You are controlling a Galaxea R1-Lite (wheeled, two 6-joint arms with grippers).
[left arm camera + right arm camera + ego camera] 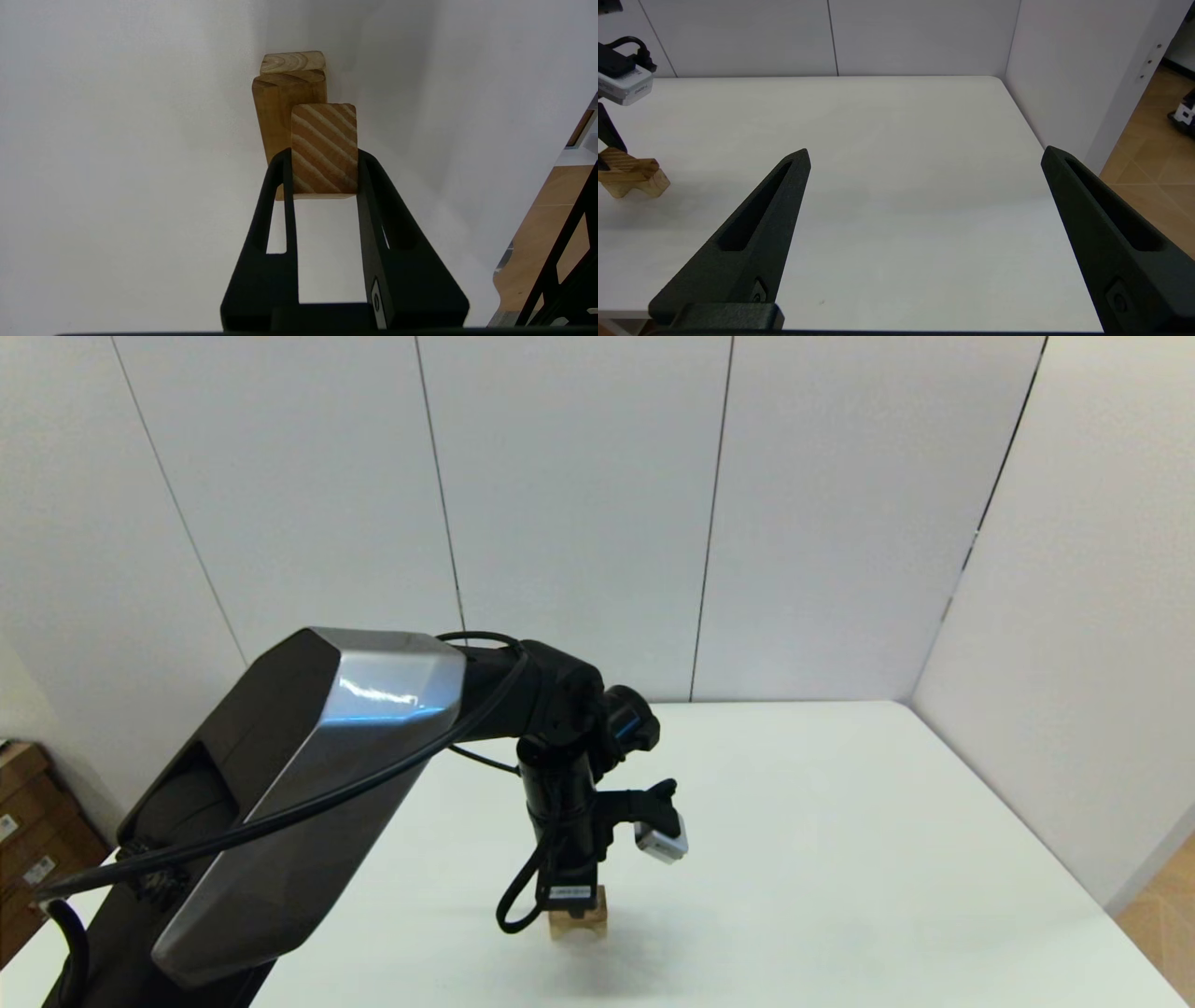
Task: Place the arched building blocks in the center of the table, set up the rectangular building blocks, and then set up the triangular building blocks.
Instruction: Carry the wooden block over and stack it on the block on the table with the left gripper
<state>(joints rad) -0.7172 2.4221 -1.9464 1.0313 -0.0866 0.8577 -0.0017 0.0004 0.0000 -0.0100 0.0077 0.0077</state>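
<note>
My left gripper (323,156) is shut on the triangular block (324,140), whose top face shows slanted grain lines. It holds the block just over the darker rectangular block (273,107), which lies on the pale arched block (293,62). I cannot tell whether the held block touches the one below. In the head view the left gripper (574,896) points straight down at the small wooden stack (579,924) near the front middle of the white table (840,849). The right wrist view shows the arched block (644,184) with its cut-out. My right gripper (927,155) hangs open and holds nothing.
White wall panels (579,504) close off the back and right of the table. The table's right edge (1031,130) drops to a wooden floor (1148,140). Cardboard boxes (28,821) stand on the floor at the left. The left arm's bulk (308,784) covers the table's left part.
</note>
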